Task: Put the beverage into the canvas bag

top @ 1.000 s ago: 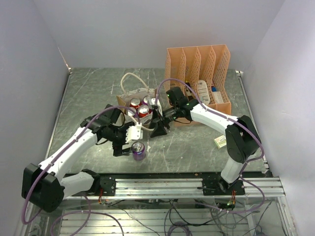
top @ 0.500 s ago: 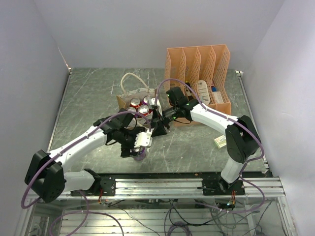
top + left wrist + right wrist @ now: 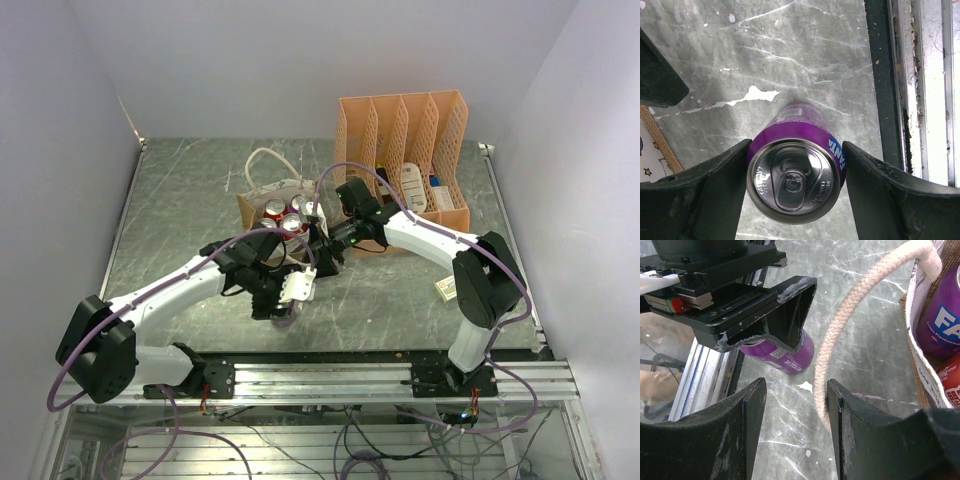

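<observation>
A purple Fanta can [image 3: 790,180] stands upright on the grey table near its front edge. My left gripper [image 3: 795,145] has come down over it and its two fingers press the can's sides. From above, only a sliver of the can [image 3: 285,319] shows under the left gripper [image 3: 285,298]. The canvas bag [image 3: 248,207] stands just behind, holding several cans. My right gripper [image 3: 796,385] is open beside the bag, with the bag's cream rope handle [image 3: 840,355] running between its jaws against the right finger. The purple can [image 3: 785,357] and the left gripper [image 3: 755,315] also show in the right wrist view.
An orange file organizer [image 3: 405,150] stands at the back right with small items in it. A small box [image 3: 447,288] lies at the right. Red cans [image 3: 275,210] and another purple can [image 3: 942,320] sit in the bag. The metal rail [image 3: 330,375] runs along the front edge.
My left gripper has swung right from beside the can to directly over it, lowered, and closed its fingers onto the can's sides. The right arm has barely moved.
</observation>
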`<move>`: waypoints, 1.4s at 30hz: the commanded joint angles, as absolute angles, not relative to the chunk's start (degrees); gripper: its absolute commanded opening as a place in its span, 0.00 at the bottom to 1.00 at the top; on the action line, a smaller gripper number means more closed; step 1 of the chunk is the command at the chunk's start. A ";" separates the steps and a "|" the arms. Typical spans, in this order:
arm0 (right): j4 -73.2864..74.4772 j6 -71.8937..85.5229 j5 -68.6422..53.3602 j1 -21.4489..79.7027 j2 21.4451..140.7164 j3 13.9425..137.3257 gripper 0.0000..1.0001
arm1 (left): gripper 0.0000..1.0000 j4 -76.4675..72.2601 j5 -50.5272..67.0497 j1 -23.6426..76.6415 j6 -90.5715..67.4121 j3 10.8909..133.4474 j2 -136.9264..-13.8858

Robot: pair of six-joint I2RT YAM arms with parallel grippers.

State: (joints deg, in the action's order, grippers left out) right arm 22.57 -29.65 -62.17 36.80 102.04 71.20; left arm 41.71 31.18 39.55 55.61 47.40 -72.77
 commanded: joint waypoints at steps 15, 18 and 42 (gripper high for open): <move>23.18 -31.51 -61.42 37.20 101.85 71.06 0.52 | 0.41 46.55 30.02 40.52 53.14 54.83 -70.87; 22.72 -31.29 -61.44 37.20 101.69 70.71 0.52 | 0.30 47.69 28.85 40.43 51.87 56.81 -69.85; 23.60 -32.40 -61.54 38.36 103.77 71.30 0.52 | 0.07 51.55 32.73 17.41 38.83 66.76 -50.38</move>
State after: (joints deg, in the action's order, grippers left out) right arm 22.57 -31.18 -61.08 37.50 102.74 71.20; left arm 54.24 28.77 20.56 43.42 60.18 -50.52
